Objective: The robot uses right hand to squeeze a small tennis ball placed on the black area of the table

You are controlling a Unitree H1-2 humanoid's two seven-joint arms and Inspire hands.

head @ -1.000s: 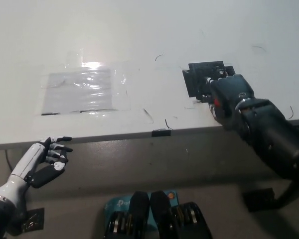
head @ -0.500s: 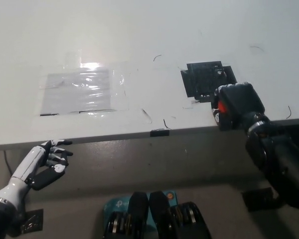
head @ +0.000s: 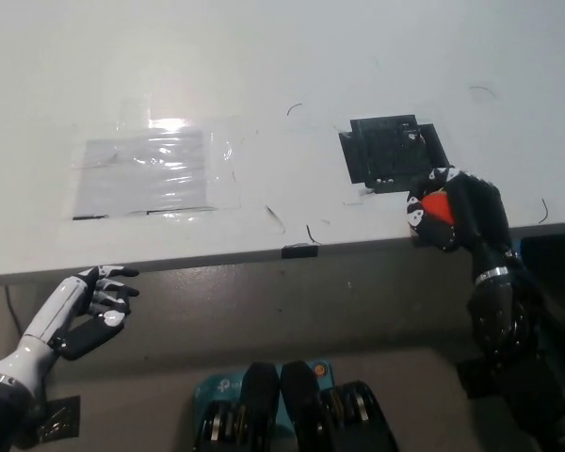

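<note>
We see our black right hand [head: 455, 218] curled closed around a small red-orange ball [head: 437, 206], just nearer us than the black area [head: 388, 151] ahead. Our white left hand [head: 87, 309] rests loosely open, just in front of the table [head: 264, 75] edge.

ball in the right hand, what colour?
Red-orange, as far as the head view shows: the ball sits in the black right hand, mostly covered by its fingers.

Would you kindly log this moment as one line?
right hand: shut on red ball, table edge | black patch: bare | left hand: open, just off table edge
</note>
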